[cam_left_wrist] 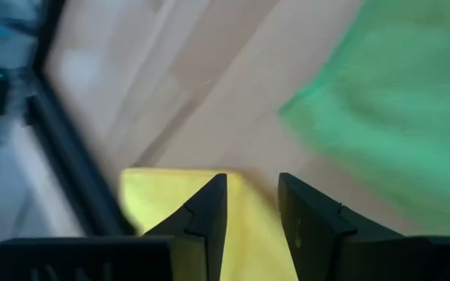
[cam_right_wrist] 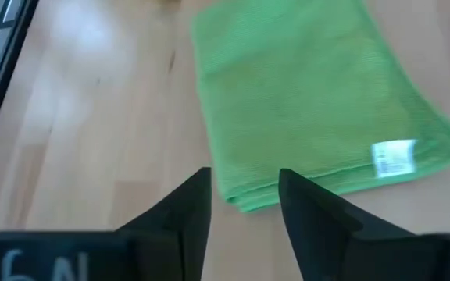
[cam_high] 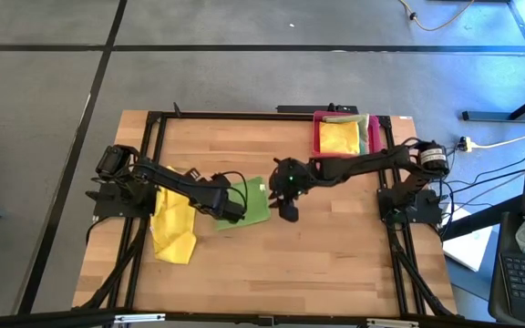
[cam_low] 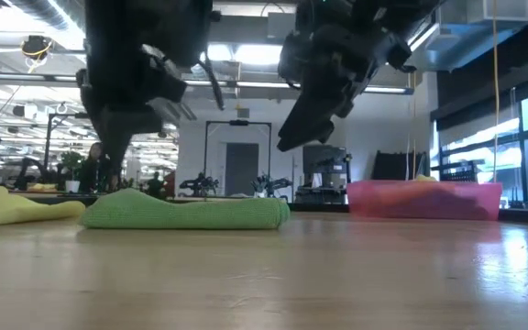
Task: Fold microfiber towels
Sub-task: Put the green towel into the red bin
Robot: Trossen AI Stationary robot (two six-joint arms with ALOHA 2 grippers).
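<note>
A bright green microfiber towel (cam_high: 252,202) (cam_right_wrist: 303,94) lies folded flat on the wooden table, its white label (cam_right_wrist: 394,158) facing up. A crumpled yellow towel (cam_high: 173,230) (cam_left_wrist: 170,195) lies to its left. My left gripper (cam_high: 234,213) (cam_left_wrist: 252,215) hovers open over the green towel's left end, with the yellow towel showing between its fingers. Off the green towel's right end, my right gripper (cam_high: 287,210) (cam_right_wrist: 244,203) hangs open above the table. In the low view both grippers are above the green towel (cam_low: 186,213).
A pink-red tray (cam_high: 318,138) (cam_low: 424,200) at the far right of the table holds a folded yellow towel (cam_high: 339,137) and other cloths. A black frame (cam_high: 153,164) borders the table. Bare wood lies toward the near edge (cam_high: 317,264).
</note>
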